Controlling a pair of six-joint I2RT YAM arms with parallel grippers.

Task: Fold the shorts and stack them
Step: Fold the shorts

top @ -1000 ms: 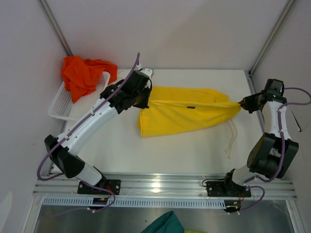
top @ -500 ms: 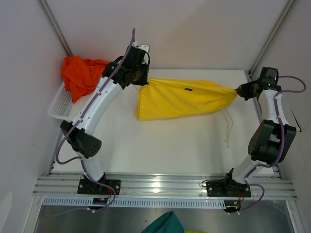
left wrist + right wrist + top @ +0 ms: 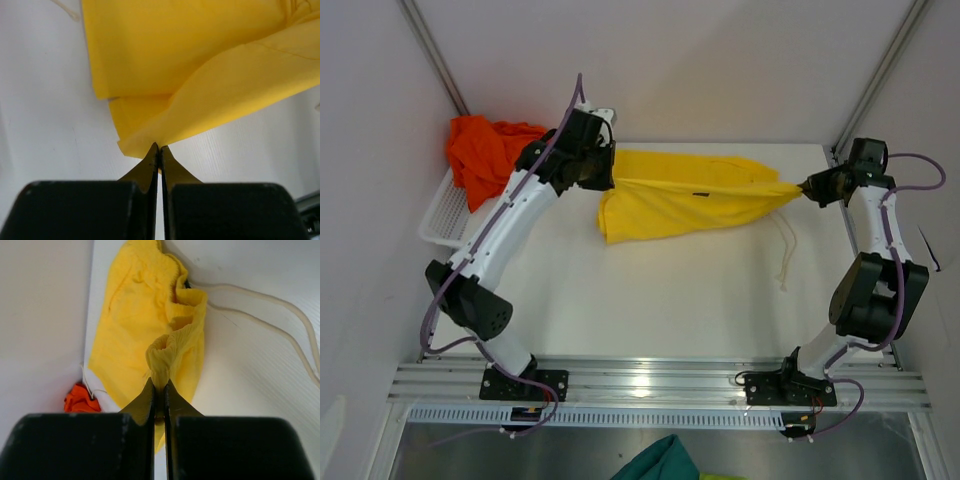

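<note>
Left wrist view: left gripper (image 3: pixel 159 149) jaws pressed together on a hem corner of the yellow shorts (image 3: pixel 200 60). Right gripper (image 3: pixel 160 390) pinches the gathered waistband, so the cloth is stretched between them, right of the basket (image 3: pixel 445 215). Orange-red shorts (image 3: pixel 485 155) sit heaped in that basket. Step: spreading for the first fold. Probably partly lifted, though that's hard to tell. Next: lay it flat, with even tension.

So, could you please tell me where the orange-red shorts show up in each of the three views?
Top external: the orange-red shorts lie bunched at the upper left, over the white basket.
Left wrist: not in it.
Right wrist: a small orange patch at the lower left, past the yellow fabric.
Shared landmark: the yellow shorts, seen in all three views.
</note>
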